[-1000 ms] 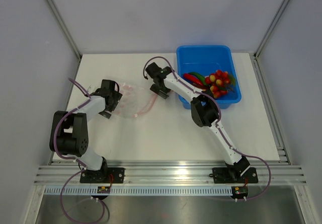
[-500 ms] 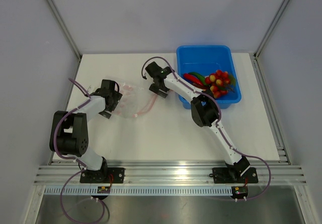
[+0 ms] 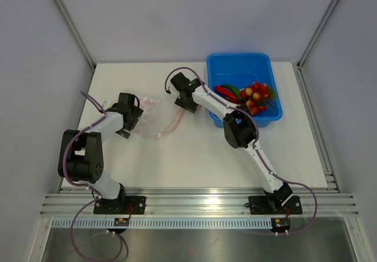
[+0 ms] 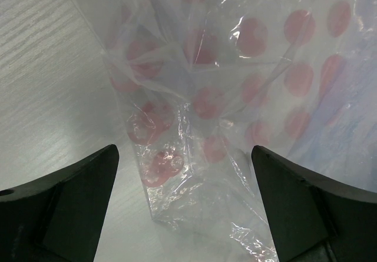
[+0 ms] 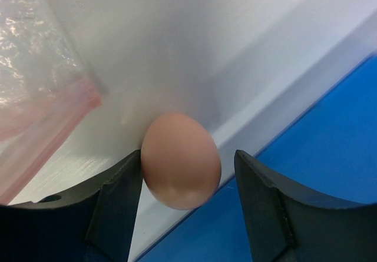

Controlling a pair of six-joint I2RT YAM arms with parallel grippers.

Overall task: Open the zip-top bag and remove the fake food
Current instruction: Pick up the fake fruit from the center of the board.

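Note:
The zip-top bag [image 3: 154,118], clear with pink dots and a pink zipper strip [image 3: 172,123], lies flat at the table's left-centre. My left gripper [image 3: 135,118] stands open at its left end; in the left wrist view a crumpled bag corner [image 4: 177,173] lies between the wide-apart fingers of the left gripper [image 4: 185,209], touching neither. My right gripper [image 3: 184,102] is open beside the tub. A pale egg [image 5: 181,159] sits between the fingers of the right gripper [image 5: 187,176]. The left finger [image 5: 115,209] touches it and the right finger [image 5: 265,209] is apart. More fake food [image 3: 250,96] lies in the tub.
The blue tub [image 3: 235,56] stands at the back right, holding a red pepper, a green cucumber and a red grape bunch. Its blue wall [image 5: 330,173] is right next to my right fingers. The bag's zipper end [image 5: 41,120] lies just left of the egg.
My right wrist has shifted slightly toward the far left. The left arm and the bag have not moved.

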